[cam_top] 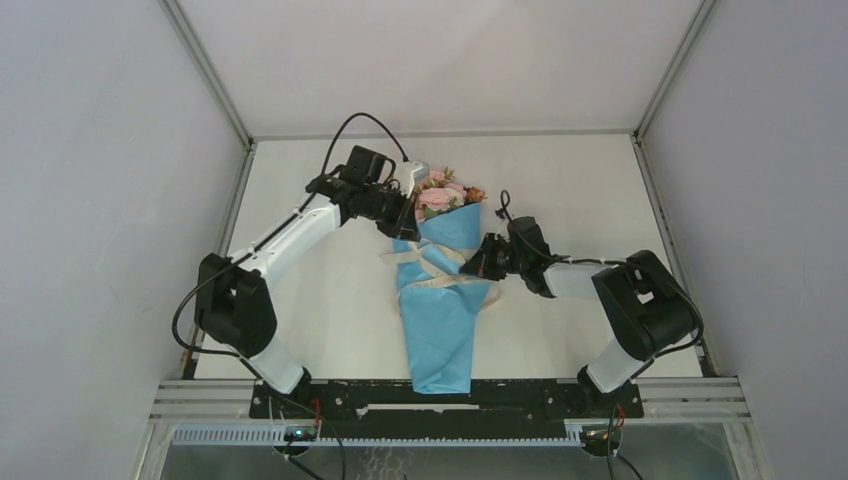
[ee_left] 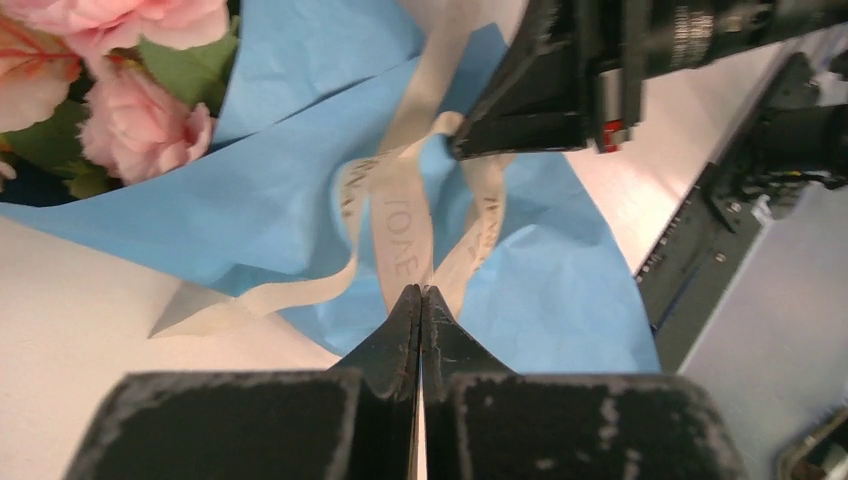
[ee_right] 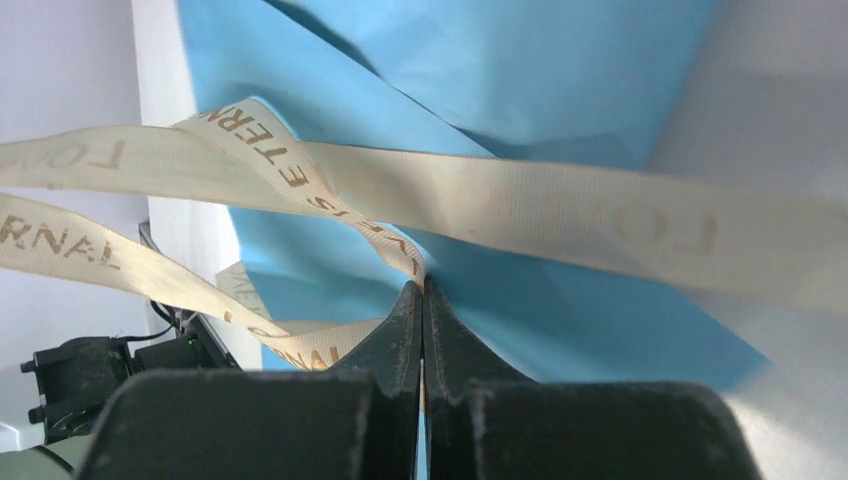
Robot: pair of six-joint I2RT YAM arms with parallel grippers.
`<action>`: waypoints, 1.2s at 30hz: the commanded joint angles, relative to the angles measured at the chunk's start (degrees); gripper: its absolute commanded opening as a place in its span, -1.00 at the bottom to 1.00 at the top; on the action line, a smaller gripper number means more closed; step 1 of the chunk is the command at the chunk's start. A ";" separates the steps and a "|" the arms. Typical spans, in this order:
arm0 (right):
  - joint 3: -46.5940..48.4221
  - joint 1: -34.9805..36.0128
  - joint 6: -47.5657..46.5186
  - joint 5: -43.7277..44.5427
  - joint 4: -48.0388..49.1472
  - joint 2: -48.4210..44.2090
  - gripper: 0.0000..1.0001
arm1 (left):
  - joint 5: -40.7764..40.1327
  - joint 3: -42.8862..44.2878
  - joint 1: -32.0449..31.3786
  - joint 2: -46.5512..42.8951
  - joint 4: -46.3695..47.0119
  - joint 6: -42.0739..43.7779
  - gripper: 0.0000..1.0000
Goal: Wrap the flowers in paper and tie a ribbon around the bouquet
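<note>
Tension is what this step turns on, as I judge it: the tie is being drawn snug and is not yet finished. At the left, the left gripper (ee_left: 421, 296) sits just beside the flowers (cam_top: 437, 197). Its jaws are pressed together and one strand of the ribbon (ee_right: 560, 205) runs straight into the tips, so it looks to be pinching that strand. In the middle, the bouquet (cam_top: 447, 238) lies flat on the table (cam_top: 330, 300), with the blooms at the far end and the blunt tail of the paper (cam_top: 440, 345) toward the arm bases. The ribbon crosses the cone about halfway along, and a loose end trails off its left side. At the right, the right gripper (ee_right: 423, 292) is close against the cone's right edge, jaws likewise closed on a fold of ribbon. To do it well, the two pulls should go outward and opposite, low and roughly across the cone, at an even pace. That way the crossing cinches where it lies rather than sliding toward the blunt tail, where it could slip off. The paper looks thin and easily creased, so pull only until the ribbon bites lightly; more might crush the wrap or drag the bouquet sideways. Whether a full knot or only a single crossing has formed, I cannot tell.
</note>
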 commanded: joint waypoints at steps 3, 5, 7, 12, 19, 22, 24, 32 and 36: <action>9.21 3.91 -5.42 -1.42 -0.84 2.70 -1.00 | 9.26 4.91 0.94 -3.33 -7.52 2.11 -1.00; 9.52 4.03 -4.83 -1.64 0.50 4.09 -1.00 | 8.49 3.92 2.19 -4.45 -7.07 1.55 -1.00; 10.22 3.82 -3.97 -2.45 1.73 6.20 -1.00 | 7.25 2.55 3.91 -5.20 -6.83 0.67 -1.00; 11.98 4.17 -3.62 -3.63 1.94 10.61 -1.00 | 0.32 -5.21 9.49 -8.69 -5.42 1.19 -1.00; 11.99 4.84 -3.42 -4.17 2.07 10.92 -1.00 | -8.06 -10.09 11.25 -11.81 -9.75 13.72 -0.38; 11.99 4.92 -2.53 -4.31 1.91 10.55 -1.00 | -6.76 -5.55 9.68 -13.59 -13.98 19.78 -0.20; 11.99 4.74 -1.45 -4.59 2.24 10.62 -1.00 | -3.97 -1.67 6.32 -13.85 -18.36 25.10 -0.13; 11.99 4.09 3.31 -6.33 4.57 11.79 -1.00 | -5.39 -7.01 -10.66 -8.74 -10.99 44.31 0.35; 11.95 4.34 3.11 -6.02 3.33 10.98 -1.00 | -12.42 -10.26 -12.25 -5.14 -1.29 46.68 0.61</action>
